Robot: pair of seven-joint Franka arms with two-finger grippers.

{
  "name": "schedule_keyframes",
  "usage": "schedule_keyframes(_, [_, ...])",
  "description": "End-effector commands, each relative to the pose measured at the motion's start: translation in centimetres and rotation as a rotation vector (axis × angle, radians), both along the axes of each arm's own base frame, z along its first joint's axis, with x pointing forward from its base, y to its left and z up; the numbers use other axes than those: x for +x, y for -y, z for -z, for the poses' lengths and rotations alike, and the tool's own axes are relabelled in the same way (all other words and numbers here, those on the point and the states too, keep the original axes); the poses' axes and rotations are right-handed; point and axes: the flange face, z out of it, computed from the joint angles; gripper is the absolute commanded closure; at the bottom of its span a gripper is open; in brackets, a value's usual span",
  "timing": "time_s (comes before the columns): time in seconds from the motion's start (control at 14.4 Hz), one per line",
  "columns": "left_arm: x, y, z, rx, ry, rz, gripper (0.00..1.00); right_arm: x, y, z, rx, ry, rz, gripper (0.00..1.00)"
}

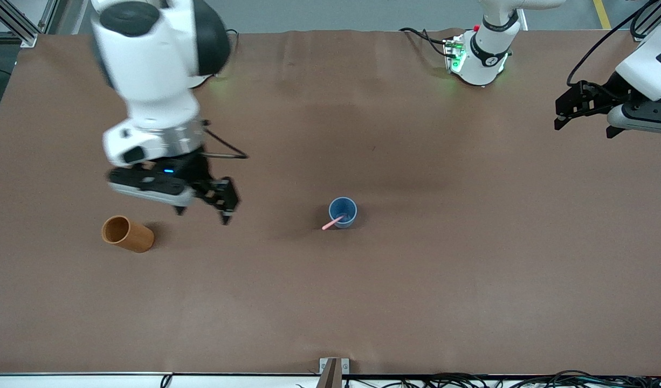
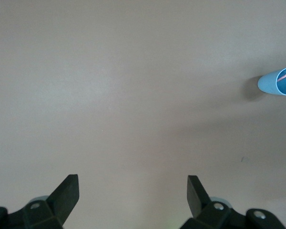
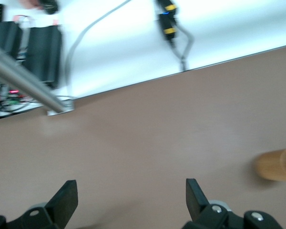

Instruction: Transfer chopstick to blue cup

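Brown paper-covered table (image 1: 417, 302), cables along the edge nearest the front cam, both arm bases along the top of that view. The thin pink chopstick (image 1: 332, 222) already sits in the small plain blue cup (image 1: 343, 212) near mid-table, leaning on the rim with one end sticking out over the side nearer the front cam, so I judge the transfer basically done. My right gripper (image 1: 204, 207) hangs empty w/ jaws spread wide, over bare table between the blue cup and the orange-brown cylindrical cup (image 1: 127, 233) standing upright toward the right arm's end. Left gripper (image 1: 584, 121) waits at the left arm's end, also spread wide, holding nothing. Step in hand, as I read it, is the retreat: I'd lift the right arm straight up and clear, keeping well apart from the blue cup so nothing knocks it or tips the stick out. Left wrist view gives the blue cup (image 2: 278, 82) side-on w/ the stick crossing its mouth; front cam shows how the stick leans. Right wrist view misses the blue cup but catches the orange-brown cup (image 3: 279, 164) and the table edge.
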Motion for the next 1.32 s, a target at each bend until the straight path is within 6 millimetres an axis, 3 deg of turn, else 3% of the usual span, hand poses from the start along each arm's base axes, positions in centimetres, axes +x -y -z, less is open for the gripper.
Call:
schedule_keyframes(0.0, [-0.3,-0.1,-0.4,-0.013,0.001,0.005,0.0,-0.8,8.1,-1.7,-0.047,-0.063,0.004,0.0])
schedule_keyframes(0.28, [-0.2,0.0,-0.3,-0.013,-0.002,0.004,0.0,-3.6,20.5,-3.2,-0.028,-0.14,-0.056,0.0])
schedule_keyframes(0.42, [-0.2,0.0,-0.3,-0.012,-0.002,0.007,0.0,-5.0,24.1,-4.1,-0.042,-0.202,-0.058,0.0])
schedule_keyframes(0.76, [-0.2,0.0,-0.3,-0.011,-0.002,0.007,0.0,-9.0,29.7,-6.3,-0.009,-0.304,-0.114,0.0])
schedule_keyframes(1.04, [-0.2,0.2,-0.2,-0.011,-0.004,0.008,0.0,-11.2,31.2,-7.9,0.007,-0.364,-0.136,0.0])
schedule_keyframes(1.18, [-0.2,0.4,-0.2,-0.011,-0.004,0.008,0.0,-11.4,31.0,-10.2,0.043,-0.347,-0.142,0.0])
schedule_keyframes(1.25, [-0.1,0.3,-0.1,-0.009,-0.005,0.008,0.0,-10.7,30.9,-10.3,0.062,-0.34,-0.148,0.0])
